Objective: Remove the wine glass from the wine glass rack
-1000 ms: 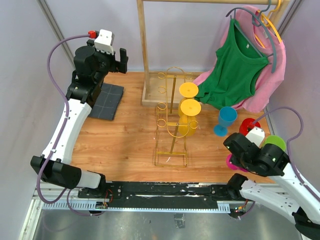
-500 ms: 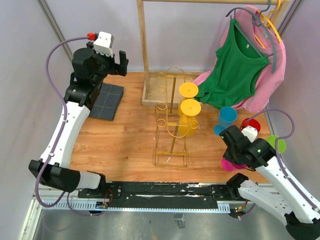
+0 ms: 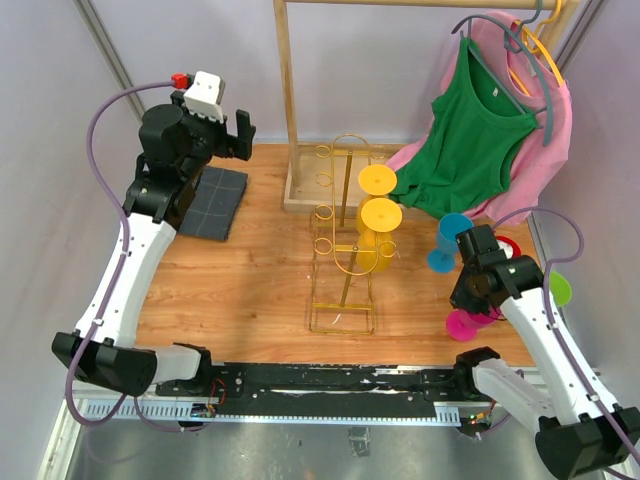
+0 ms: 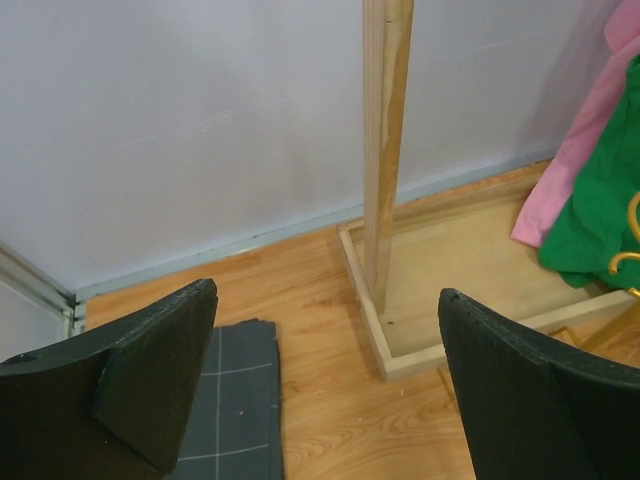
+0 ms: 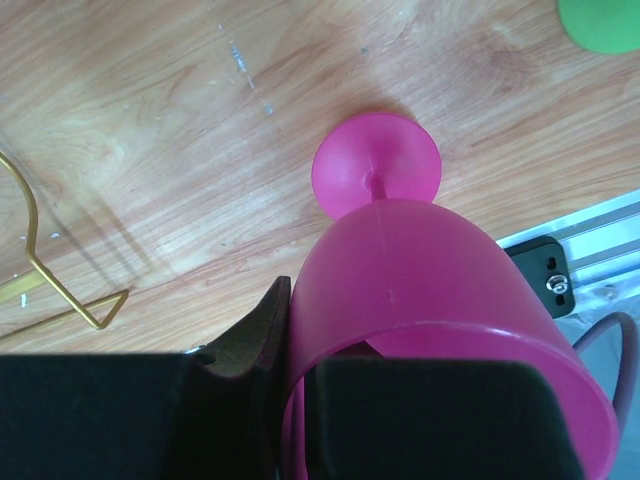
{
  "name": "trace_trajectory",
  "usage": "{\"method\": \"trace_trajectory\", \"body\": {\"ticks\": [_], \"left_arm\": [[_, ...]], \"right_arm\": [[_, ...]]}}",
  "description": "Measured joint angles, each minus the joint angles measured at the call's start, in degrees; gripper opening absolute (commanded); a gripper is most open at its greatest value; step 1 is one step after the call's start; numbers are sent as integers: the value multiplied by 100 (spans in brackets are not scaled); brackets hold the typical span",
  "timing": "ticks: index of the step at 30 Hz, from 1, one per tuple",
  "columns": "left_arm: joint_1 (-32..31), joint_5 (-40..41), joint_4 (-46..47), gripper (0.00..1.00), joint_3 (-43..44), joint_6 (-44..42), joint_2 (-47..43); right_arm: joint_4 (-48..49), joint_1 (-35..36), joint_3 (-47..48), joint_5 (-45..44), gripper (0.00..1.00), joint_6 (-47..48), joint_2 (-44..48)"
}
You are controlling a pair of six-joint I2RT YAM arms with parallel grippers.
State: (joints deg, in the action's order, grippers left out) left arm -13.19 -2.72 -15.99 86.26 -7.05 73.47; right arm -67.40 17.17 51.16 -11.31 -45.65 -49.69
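The gold wire wine glass rack (image 3: 342, 270) stands mid-table, with two yellow wine glasses (image 3: 380, 215) hanging on its right side. Its corner shows in the right wrist view (image 5: 60, 290). My right gripper (image 3: 470, 296) is right of the rack and is shut on the rim of a magenta wine glass (image 5: 420, 260), one finger inside and one outside. The glass's foot rests on the wood (image 3: 463, 323). My left gripper (image 3: 243, 132) is open and empty, high at the back left, far from the rack.
Blue (image 3: 452, 238), red (image 3: 505, 248) and green (image 3: 558, 289) glasses stand at the right. A wooden clothes rail (image 3: 287, 100) with green and pink garments (image 3: 470, 140) stands behind the rack. A dark mat (image 3: 213, 200) lies at the back left.
My right arm has come down a little, its wrist still at the magenta glass. The left arm shifted slightly. The yellow glasses have not moved.
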Motion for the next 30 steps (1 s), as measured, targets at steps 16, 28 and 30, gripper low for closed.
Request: {"method": "trace_trajectory", "body": {"ticks": [16,28,30], "left_arm": [[0,-129,4,96,-181,-20,-138],[0,-173,0,96,-308,-63,-328],[0,-184,0,96,-332,-63,-356]], "right_arm": [[70,-874,83,177,1,981,-175],[354,-1287,-229,317,8,1237,-254],[409,-1316,-229,317,8,1276,-278]]}}
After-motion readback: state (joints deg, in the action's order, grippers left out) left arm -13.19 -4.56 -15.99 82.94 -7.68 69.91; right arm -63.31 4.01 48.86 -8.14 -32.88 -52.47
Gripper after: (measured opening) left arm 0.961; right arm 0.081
